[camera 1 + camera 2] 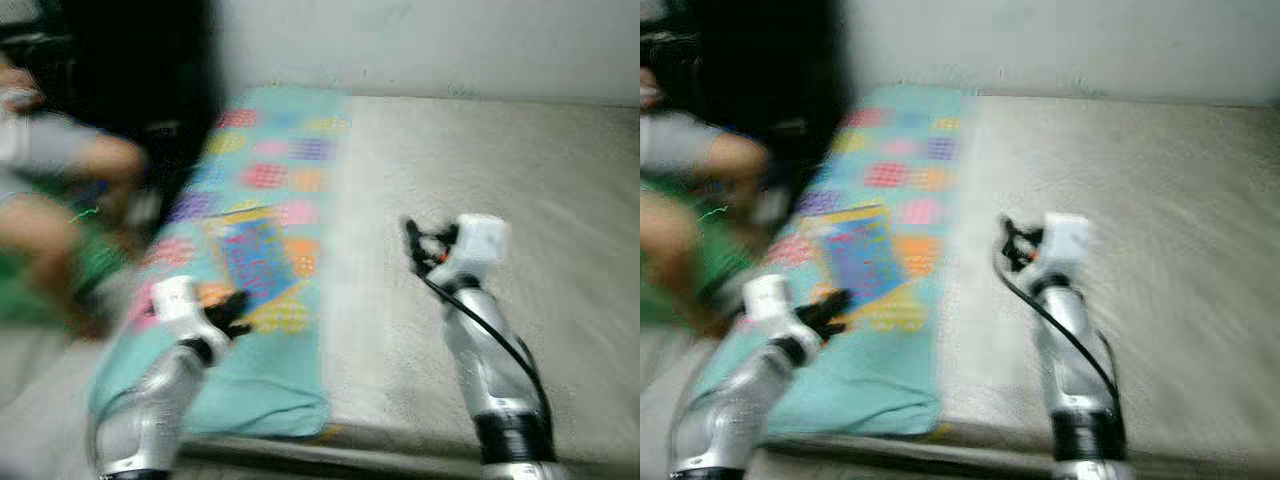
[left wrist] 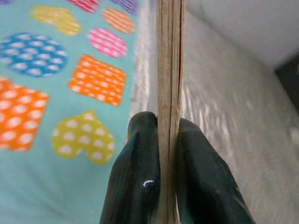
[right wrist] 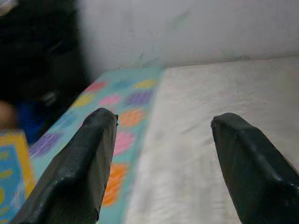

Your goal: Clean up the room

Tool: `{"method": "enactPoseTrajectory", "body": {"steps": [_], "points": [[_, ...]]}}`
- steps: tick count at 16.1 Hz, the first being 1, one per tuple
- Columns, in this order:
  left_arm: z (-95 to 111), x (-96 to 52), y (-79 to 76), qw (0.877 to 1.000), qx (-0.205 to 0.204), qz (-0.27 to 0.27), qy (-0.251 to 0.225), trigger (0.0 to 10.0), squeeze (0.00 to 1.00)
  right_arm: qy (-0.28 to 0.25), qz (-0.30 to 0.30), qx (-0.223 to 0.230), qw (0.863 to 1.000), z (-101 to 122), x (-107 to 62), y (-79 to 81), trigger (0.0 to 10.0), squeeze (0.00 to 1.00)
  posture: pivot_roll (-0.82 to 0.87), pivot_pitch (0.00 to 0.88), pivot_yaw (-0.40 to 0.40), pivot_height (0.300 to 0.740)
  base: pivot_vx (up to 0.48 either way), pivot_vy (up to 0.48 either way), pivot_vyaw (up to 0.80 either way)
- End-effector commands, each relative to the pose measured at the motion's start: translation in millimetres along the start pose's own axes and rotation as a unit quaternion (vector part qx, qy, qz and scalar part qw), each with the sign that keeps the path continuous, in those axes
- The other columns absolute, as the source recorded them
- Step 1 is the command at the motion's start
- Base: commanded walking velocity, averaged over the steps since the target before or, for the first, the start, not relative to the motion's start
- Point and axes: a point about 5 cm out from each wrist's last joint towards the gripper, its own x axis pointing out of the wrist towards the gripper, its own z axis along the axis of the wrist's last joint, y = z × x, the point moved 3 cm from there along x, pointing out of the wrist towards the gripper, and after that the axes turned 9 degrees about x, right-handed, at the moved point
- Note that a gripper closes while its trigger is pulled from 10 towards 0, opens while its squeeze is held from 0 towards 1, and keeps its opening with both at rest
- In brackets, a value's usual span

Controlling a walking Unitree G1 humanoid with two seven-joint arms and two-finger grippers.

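Observation:
A thin colourful book [image 1: 258,260] with a blue cover is held tilted up above the teal blanket [image 1: 265,160] patterned with hearts and squares. My left gripper [image 1: 235,308] is shut on the book's near edge. In the left wrist view the book's page edges [image 2: 169,70] run between the two black fingers [image 2: 140,163]. My right gripper [image 1: 413,243] hovers open over the bare beige mattress [image 1: 520,190], with nothing between its fingers [image 3: 79,163]. The head views are blurred.
A person [image 1: 50,200] sits at the left beside the bed, with bare legs and grey shorts. Behind them is a dark object [image 1: 130,60]. A white wall [image 1: 420,40] runs along the far side of the mattress.

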Motion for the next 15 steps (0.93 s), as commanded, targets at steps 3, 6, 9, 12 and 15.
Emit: {"method": "enactPoseTrajectory", "body": {"steps": [3,6,9,12,15], "points": [[1.8,11.5,-12.4,0.998,0.05,-0.035,-0.017,10.0,0.0,0.006,-0.047,-0.017,0.999,-9.0,-2.8,-21.2,10.0,0.0,-0.12,0.0,0.055,0.74,0.0,0.0,0.0],[-0.4,16.3,-8.3,0.997,0.072,-0.026,-0.017,10.0,0.0,0.005,-0.047,-0.02,0.999,-10.7,2.1,-18.1,10.0,0.0,-0.12,0.0,0.056,0.74,0.0,0.0,0.0],[3.8,21.4,-5.0,0.997,0.074,-0.012,-0.027,10.0,0.0,0.014,-0.042,-0.05,0.998,-16.7,5.0,-12.2,10.0,0.0,-0.1,0.0,0.046,0.74,0.0,0.0,0.0],[0.1,19.0,-3.1,0.997,0.069,-0.003,-0.039,10.0,0.0,0.01,-0.025,-0.029,0.999,-20.4,0.9,-7.6,10.0,0.0,-0.09,0.0,0.026,0.74,0.0,0.0,0.0],[-0.2,18.7,0.6,0.997,0.061,0.008,-0.046,10.0,0.0,0.008,-0.027,-0.029,0.999,-19.9,1.4,-9.2,10.0,0.0,-0.1,0.0,0.017,0.74,0.0,0.0,0.0]]}}
